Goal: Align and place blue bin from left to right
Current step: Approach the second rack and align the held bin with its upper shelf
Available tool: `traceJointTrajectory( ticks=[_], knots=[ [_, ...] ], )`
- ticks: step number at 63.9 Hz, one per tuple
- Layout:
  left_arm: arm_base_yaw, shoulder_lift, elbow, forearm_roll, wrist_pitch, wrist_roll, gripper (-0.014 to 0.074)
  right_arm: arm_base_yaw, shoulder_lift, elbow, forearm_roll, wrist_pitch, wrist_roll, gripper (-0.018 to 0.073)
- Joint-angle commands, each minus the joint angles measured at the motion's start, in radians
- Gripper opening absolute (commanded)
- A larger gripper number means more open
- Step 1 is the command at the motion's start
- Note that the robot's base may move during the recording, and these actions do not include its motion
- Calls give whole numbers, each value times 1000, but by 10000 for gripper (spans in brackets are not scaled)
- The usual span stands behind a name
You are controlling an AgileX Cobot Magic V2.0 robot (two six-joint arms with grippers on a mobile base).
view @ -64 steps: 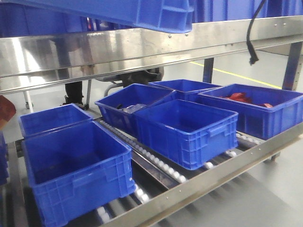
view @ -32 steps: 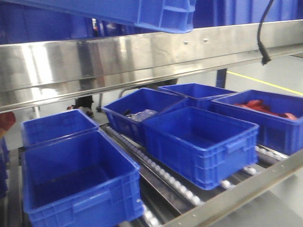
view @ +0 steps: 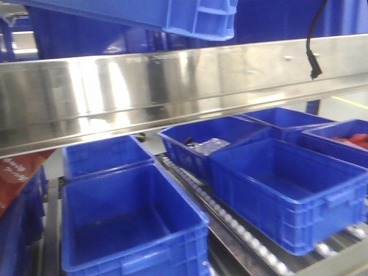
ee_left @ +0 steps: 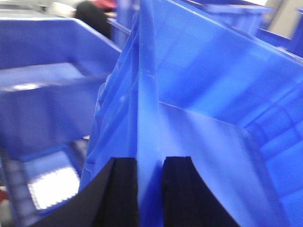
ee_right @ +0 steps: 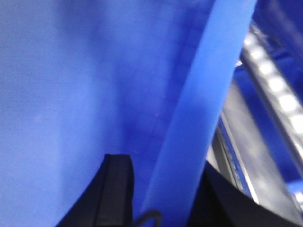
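Carrying the blue bin (view: 198, 20) high at the top of the front view, the robot closes in: the steel rail (view: 172, 86) and lower crates (view: 132, 224) loom nearer than a second ago and sit further right in frame. The left tool (ee_left: 149, 189) and right tool (ee_right: 165, 198) each pinch a bin wall, so the bin looks in transit, not yet placed.

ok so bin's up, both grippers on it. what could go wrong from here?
1. The left gripper and right gripper each pinch only a thin wall edge of the blue bin; it could tilt or slip.
2. Its corner appears to hang just above the steel rail and might catch when lowered.
3. The black cable dangles nearby and could snag.
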Motion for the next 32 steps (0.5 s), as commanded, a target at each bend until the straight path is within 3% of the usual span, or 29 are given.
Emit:
traceJointTrajectory(
  ticks=[1,32],
  knots=[
    [-19,-31,-21,-83,-96,-6,-111,14,-17,-14,65,-100,11,-162],
    [-19,-31,-21,-83,-96,-6,-111,14,-17,-14,65,-100,11,-162]
  ],
)
